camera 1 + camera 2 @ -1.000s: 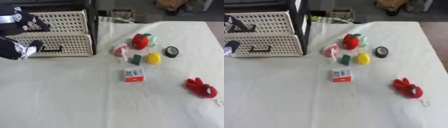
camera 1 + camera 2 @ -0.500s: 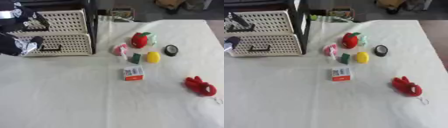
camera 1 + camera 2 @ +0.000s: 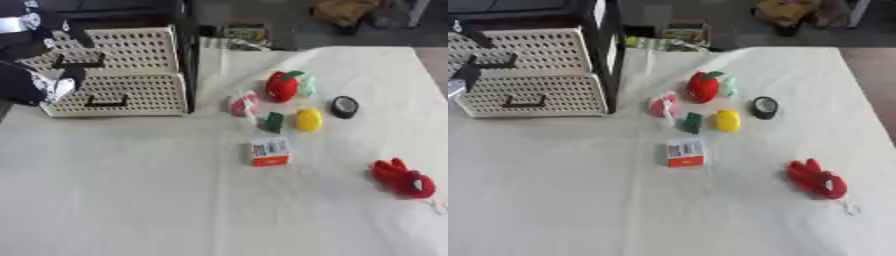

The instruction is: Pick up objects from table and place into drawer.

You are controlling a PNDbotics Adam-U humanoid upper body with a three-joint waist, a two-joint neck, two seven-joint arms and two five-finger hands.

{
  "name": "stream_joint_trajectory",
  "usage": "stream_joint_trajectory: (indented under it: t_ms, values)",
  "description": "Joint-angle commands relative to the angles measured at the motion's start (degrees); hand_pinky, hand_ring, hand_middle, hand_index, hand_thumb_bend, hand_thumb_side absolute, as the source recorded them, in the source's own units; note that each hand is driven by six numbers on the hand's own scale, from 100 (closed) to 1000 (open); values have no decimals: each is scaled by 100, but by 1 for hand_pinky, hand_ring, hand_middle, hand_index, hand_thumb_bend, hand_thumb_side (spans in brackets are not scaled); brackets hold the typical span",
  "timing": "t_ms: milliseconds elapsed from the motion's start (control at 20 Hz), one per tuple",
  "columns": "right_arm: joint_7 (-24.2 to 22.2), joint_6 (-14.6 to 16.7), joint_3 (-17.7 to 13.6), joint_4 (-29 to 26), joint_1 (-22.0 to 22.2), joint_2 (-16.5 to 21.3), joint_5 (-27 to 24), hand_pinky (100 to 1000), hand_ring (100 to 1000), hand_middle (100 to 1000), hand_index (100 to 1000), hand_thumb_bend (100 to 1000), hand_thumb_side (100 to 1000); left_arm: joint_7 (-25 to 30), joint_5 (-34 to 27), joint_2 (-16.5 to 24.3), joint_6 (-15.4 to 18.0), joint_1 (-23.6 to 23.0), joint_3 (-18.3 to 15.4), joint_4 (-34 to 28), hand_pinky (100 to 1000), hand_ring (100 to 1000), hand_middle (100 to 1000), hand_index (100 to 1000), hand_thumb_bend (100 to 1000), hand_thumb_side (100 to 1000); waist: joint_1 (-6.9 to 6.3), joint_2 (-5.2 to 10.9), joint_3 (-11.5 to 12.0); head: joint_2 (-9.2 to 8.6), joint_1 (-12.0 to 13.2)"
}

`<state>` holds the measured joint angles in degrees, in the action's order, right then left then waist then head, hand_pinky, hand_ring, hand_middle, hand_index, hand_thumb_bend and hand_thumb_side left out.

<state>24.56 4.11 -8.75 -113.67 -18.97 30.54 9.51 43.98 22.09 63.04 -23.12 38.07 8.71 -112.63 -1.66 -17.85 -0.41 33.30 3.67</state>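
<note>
Your left hand [image 3: 39, 82] sits at the table's far-left corner, right against the front of the cream perforated drawer unit [image 3: 122, 70]; it is dark and blurred there, so you cannot tell how the fingers stand. Your right hand shows in neither view.

The drawer unit fills that far-left corner, its lower drawer [image 3: 118, 97] carrying a dark handle [image 3: 107, 103] and the upper one another.

The things to pick lie in a cluster at the middle of the table [image 3: 131, 200], toward its far edge: a red and green plush [image 3: 284, 86], a pink and white piece [image 3: 242, 104], a small green piece [image 3: 274, 122], a yellow one [image 3: 308, 120] and a black round one [image 3: 345, 106]. A white and orange box [image 3: 269, 152] lies just nearer than these. A red plush [image 3: 401, 178] lies apart, close to the right edge.

The nearest part and the left side below the drawers are bare cloth.
</note>
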Motion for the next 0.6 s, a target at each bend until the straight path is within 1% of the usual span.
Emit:
stream_joint_trajectory:
  t_ms: [50, 450, 600]
  values:
    - [13, -25, -40, -92, -67, 167, 25, 828, 624, 641, 832, 100, 848, 125, 86, 199, -140, 59, -35, 231, 100, 100, 100, 895, 105, 408, -8, 132, -8, -87, 19]
    - [25, -70, -35, -92, -95, 160, 29, 827, 623, 639, 828, 100, 842, 181, 222, 109, -71, 178, 171, 739, 100, 100, 100, 903, 105, 408, -19, 119, -41, -130, 24]
    - [28, -75, -32, -92, -111, 156, 28, 827, 623, 639, 828, 100, 840, 173, 258, 52, -116, 229, 248, 881, 100, 100, 100, 906, 105, 408, -15, 105, -51, -139, 27]
